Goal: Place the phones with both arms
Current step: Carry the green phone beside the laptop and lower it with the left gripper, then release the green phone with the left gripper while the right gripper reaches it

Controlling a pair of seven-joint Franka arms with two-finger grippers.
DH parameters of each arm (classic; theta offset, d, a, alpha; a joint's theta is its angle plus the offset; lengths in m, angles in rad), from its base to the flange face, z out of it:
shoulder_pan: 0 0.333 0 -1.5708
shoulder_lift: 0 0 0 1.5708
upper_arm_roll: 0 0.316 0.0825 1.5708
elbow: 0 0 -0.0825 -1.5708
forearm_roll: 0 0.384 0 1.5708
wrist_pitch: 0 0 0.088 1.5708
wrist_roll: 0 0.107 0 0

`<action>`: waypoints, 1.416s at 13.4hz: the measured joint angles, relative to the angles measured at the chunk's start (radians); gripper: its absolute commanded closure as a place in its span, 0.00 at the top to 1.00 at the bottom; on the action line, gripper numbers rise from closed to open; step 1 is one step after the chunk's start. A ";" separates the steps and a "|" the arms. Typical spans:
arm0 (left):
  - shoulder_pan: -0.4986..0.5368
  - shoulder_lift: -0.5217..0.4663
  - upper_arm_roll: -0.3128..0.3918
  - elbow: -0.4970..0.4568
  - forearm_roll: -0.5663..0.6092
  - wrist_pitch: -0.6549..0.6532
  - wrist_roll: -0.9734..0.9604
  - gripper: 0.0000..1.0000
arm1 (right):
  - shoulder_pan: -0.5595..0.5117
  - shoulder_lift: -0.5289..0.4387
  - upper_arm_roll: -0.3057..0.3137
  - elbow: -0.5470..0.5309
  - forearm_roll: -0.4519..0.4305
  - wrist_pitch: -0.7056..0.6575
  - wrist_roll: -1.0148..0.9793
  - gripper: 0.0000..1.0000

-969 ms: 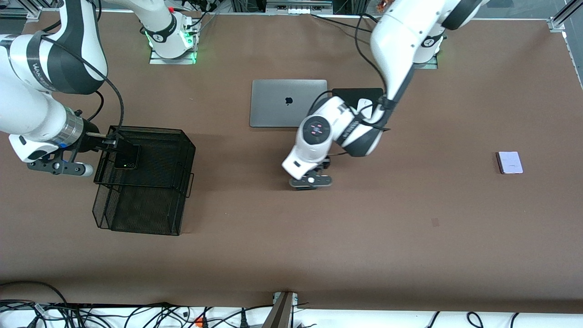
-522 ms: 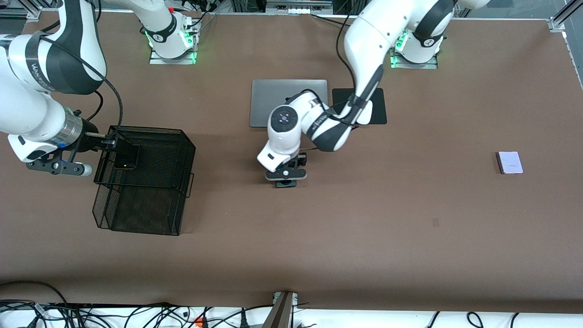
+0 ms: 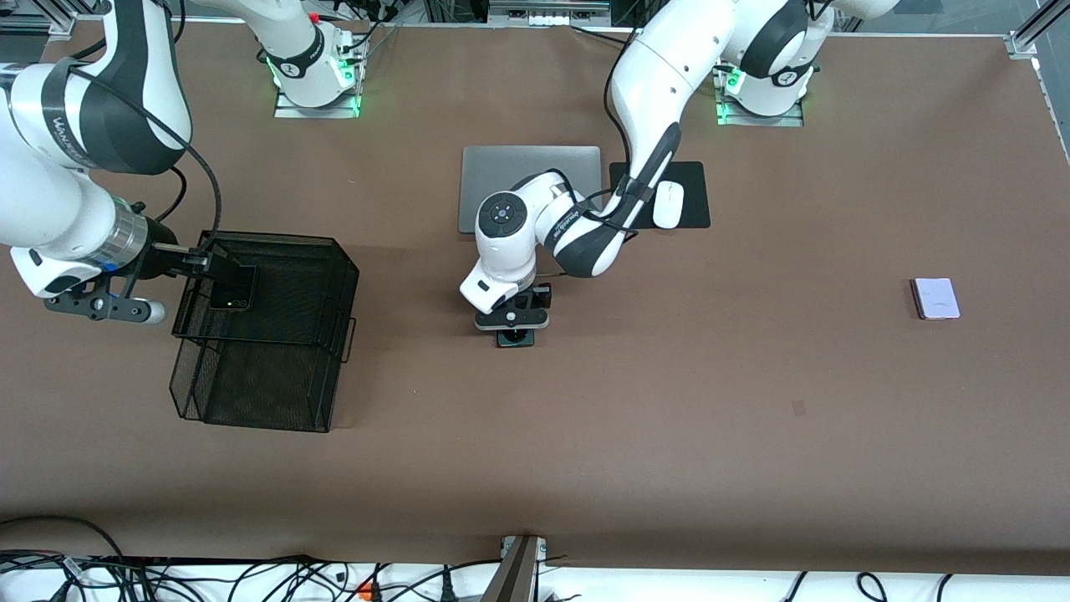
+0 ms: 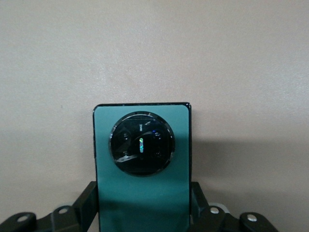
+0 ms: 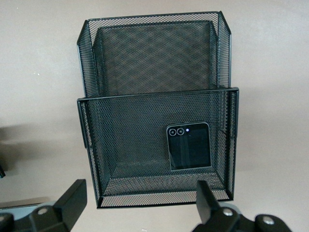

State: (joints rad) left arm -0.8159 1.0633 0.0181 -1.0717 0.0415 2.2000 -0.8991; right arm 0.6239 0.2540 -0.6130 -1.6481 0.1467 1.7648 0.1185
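Observation:
My left gripper (image 3: pixel 512 324) is shut on the long dark green phone (image 3: pixel 516 338) and holds it over bare table in front of the laptop. In the left wrist view the green phone (image 4: pixel 142 169) shows its round camera ring, clamped between the fingers (image 4: pixel 86 202). My right gripper (image 3: pixel 194 261) is open and empty at the rim of the black mesh basket (image 3: pixel 347 276). The small black phone (image 3: pixel 232 287) lies inside the basket; it also shows in the right wrist view (image 5: pixel 189 146). The lilac-white phone (image 3: pixel 934 298) lies toward the left arm's end of the table.
A closed grey laptop (image 3: pixel 501 171) lies at mid-table, partly under the left arm. A white mouse (image 3: pixel 668 205) sits on a black pad (image 3: pixel 695 176) beside it. The basket (image 5: pixel 154 94) has two tiers. Cables run along the table's edge nearest the camera.
The left arm has carried the green phone toward the right arm's end of the table, uncovering the mouse. The right gripper has hardly moved.

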 measured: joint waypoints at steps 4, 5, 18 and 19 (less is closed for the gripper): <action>-0.002 0.004 0.005 0.019 0.000 0.002 -0.003 1.00 | -0.001 0.000 0.000 0.000 0.000 -0.001 0.000 1.00; -0.001 0.004 0.010 0.027 0.000 0.002 -0.003 1.00 | -0.001 0.000 0.000 0.000 0.000 -0.001 0.000 1.00; 0.227 -0.287 0.046 -0.229 0.000 -0.315 0.308 1.00 | 0.180 0.076 0.153 0.087 0.092 0.009 0.126 1.00; 0.260 -0.322 0.049 -0.281 0.003 -0.315 0.364 1.00 | 0.194 0.122 0.192 0.115 0.092 0.057 0.177 1.00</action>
State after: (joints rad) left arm -0.5560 0.7415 0.0666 -1.3530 0.0444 1.8850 -0.5354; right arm 0.8176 0.3764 -0.4207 -1.5328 0.2390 1.8223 0.2952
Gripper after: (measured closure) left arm 0.000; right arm 0.000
